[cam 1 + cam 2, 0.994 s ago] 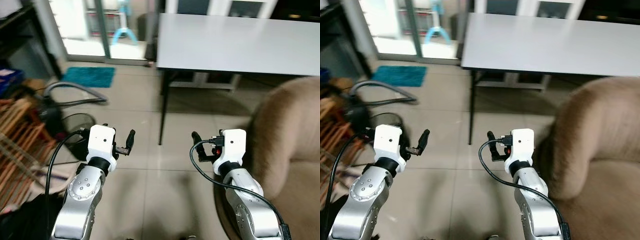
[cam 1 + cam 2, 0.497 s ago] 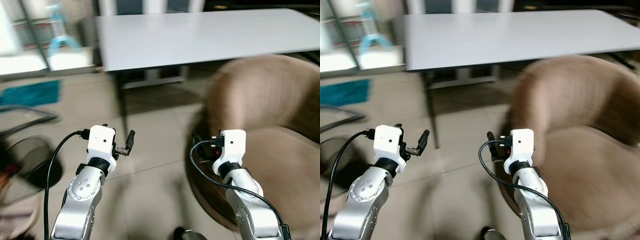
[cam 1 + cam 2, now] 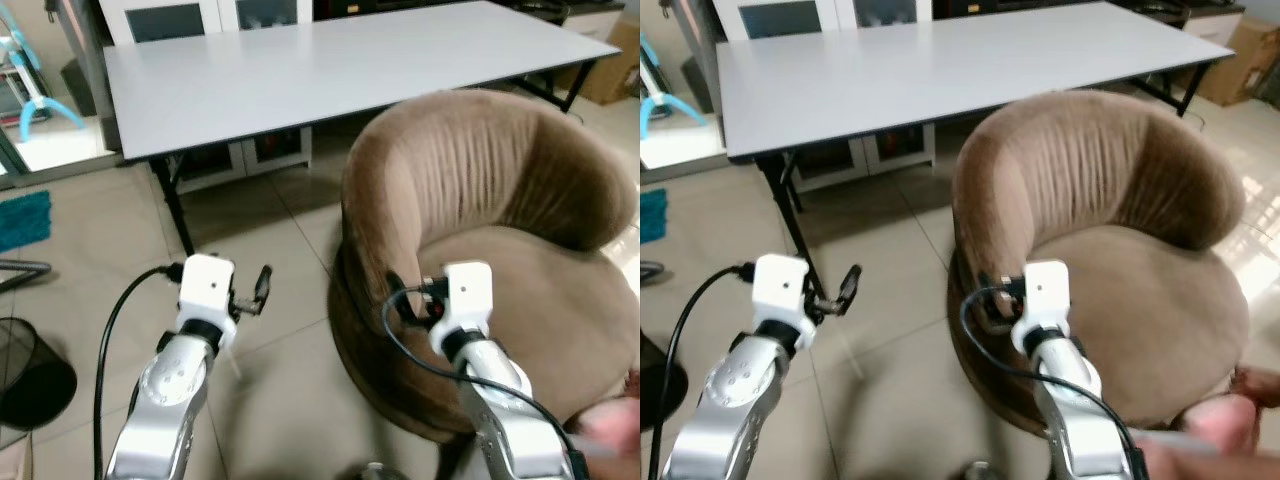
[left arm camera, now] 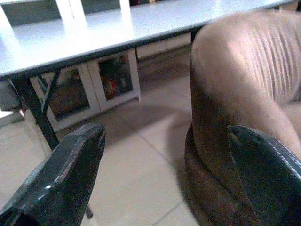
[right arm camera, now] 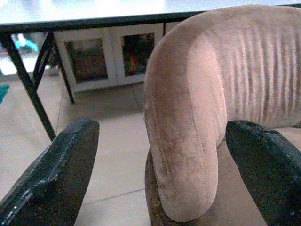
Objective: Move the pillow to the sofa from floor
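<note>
Head-camera view over a tiled floor, with both silver arms raised in the lower half of the frame. The left gripper sits at lower left centre, above bare tile; in the left wrist view its two black fingers stand wide apart with nothing between them, so it is released and empty. The right gripper sits at lower centre, just in front of the near edge of a round brown armchair; the right wrist view shows its fingers likewise spread apart and empty, framing the chair's ribbed armrest. The armchair occupies the right half of the frame, its curved back toward the upper right and its seat cushion bare. Behind it, across the top of the frame, stands a long grey table on black legs, with white cabinets visible beneath and beyond it. A black wire bin stands at the lower left edge, and a strip of teal rug lies at the middle left edge. A blurred pinkish shape shows at the lower right corner; what it is cannot be told. Where the pillow lies cannot be told from these views.
</note>
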Controlling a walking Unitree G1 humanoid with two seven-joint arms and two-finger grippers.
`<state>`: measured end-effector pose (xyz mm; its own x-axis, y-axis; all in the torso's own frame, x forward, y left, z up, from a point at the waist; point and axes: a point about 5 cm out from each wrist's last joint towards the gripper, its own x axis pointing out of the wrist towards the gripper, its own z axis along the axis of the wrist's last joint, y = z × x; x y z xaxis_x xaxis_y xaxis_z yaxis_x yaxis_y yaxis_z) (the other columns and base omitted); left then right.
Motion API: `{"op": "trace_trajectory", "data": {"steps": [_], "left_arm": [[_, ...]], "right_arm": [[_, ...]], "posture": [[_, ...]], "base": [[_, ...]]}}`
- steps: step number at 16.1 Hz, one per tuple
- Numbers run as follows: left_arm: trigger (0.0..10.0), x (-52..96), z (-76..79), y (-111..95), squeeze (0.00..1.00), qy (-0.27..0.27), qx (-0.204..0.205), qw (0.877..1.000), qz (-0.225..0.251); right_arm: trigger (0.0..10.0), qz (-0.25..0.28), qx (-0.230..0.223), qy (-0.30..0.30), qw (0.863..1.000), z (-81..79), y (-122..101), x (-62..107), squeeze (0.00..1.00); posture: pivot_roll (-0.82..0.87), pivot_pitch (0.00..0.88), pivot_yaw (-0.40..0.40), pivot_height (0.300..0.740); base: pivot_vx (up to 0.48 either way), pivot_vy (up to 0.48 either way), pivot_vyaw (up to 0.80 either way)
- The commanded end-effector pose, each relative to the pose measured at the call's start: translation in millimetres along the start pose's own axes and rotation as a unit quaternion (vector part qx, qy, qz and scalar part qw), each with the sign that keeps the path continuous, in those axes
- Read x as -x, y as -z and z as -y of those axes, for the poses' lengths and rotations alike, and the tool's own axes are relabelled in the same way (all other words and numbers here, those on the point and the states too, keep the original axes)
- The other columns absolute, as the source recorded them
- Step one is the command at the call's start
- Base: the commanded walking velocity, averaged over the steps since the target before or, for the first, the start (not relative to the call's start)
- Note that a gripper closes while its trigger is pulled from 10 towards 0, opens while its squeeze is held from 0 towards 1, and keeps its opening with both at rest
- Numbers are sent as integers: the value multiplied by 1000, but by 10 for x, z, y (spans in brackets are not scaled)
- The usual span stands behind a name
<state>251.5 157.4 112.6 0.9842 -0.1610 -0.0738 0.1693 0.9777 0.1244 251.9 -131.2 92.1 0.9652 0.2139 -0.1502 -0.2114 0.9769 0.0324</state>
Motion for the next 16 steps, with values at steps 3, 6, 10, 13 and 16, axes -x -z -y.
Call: {"op": "trace_trajectory", "data": {"steps": [3,6,10,13,16], "left_arm": [[10000,9,-55,14,0,-15,-9,1000,-5],[10000,5,-51,15,0,-15,-10,1000,-5],[10000,1,-58,16,0,-19,-11,1000,-6],[10000,-10,-60,11,0,-18,-10,1000,-5],[10000,-11,-67,7,0,-9,-12,1000,-3]], "right_arm": [[10000,4,2,-17,1000,-69,-19,-15,0],[10000,5,5,-22,1000,-74,-24,-18,0],[10000,3,8,-22,1000,-71,-24,-19,0],[10000,-5,13,-8,1000,-39,-20,-23,0],[10000,-12,27,9,1000,13,-44,15,0]], "posture": [[5,14,-12,740],[3,14,-12,740],[3,16,-14,740],[2,23,-12,740],[0,33,-7,740]], "base": [[0,0,0],[0,0,0],[0,0,0],[0,0,-671],[0,0,-754]]}}
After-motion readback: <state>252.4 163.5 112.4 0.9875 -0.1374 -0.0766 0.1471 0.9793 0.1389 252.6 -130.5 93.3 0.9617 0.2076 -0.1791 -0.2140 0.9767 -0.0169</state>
